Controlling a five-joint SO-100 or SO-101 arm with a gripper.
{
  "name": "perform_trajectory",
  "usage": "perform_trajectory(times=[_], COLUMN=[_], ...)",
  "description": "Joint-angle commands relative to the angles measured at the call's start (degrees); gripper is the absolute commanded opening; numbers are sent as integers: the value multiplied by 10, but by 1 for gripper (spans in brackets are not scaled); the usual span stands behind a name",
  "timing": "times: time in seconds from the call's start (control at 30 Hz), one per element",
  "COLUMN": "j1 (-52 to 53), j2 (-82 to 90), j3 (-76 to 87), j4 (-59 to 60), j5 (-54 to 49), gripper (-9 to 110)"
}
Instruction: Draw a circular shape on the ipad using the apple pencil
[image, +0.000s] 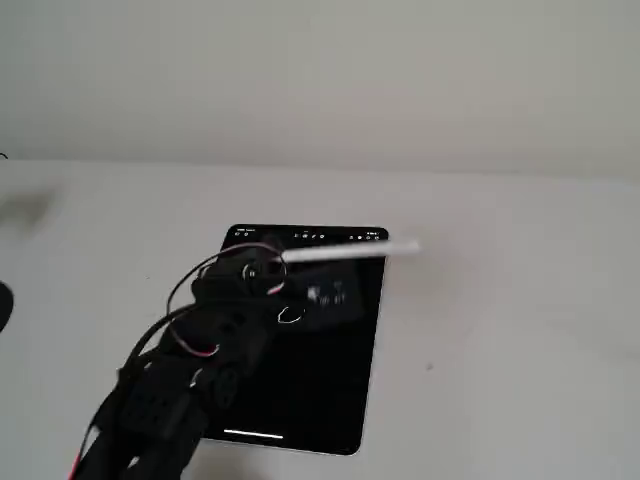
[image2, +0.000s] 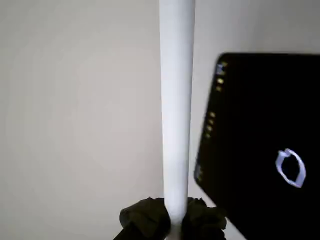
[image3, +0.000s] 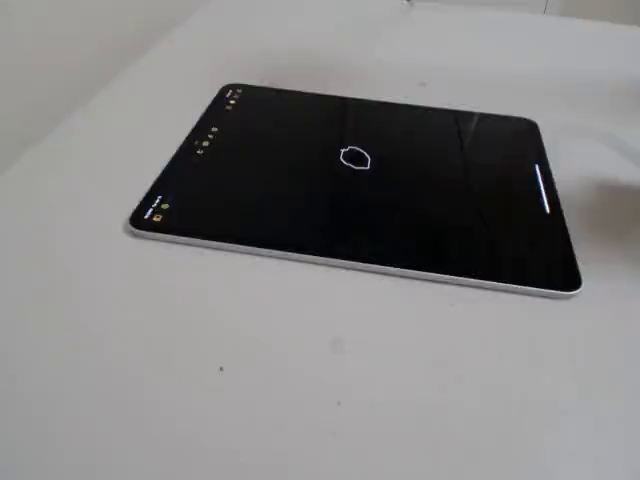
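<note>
1. Black and flat, the large rectangular ipad (image3: 420, 215) with rounded corners and a thin silver edge lies on the pale grey counter (image3: 300, 380); a row of tiny icons runs along one short side.
2. On its dark screen sits the circular shape (image3: 355, 158), a small thin white lopsided outline, roughly mid-screen in a fixed view and also seen in the wrist view (image2: 290, 168).
3. In a fixed view the black robot arm (image: 170, 390) with red and black cables reaches over the tablet's left part from the lower left.
4. Its claw (image2: 172, 220) is closed around the apple pencil (image2: 176, 110), a thin plain white stick held at its lower end in the wrist view.
5. In a fixed view the pencil (image: 350, 251) lies nearly level above the icon end of the tablet, its far end past the tablet's right edge.
6. In the wrist view the pencil stands just left of the tablet's icon edge, over bare counter.
</note>
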Motion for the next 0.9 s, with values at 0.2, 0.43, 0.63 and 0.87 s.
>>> perform_trajectory(times=[0.2, 0.43, 0.63, 0.87], j1=[8, 16, 29, 15], j2=[290, 428, 552, 555], j3=[47, 126, 227, 327], j4=[232, 305, 370, 387], j5=[32, 15, -4, -7], gripper=[0, 0, 0, 0])
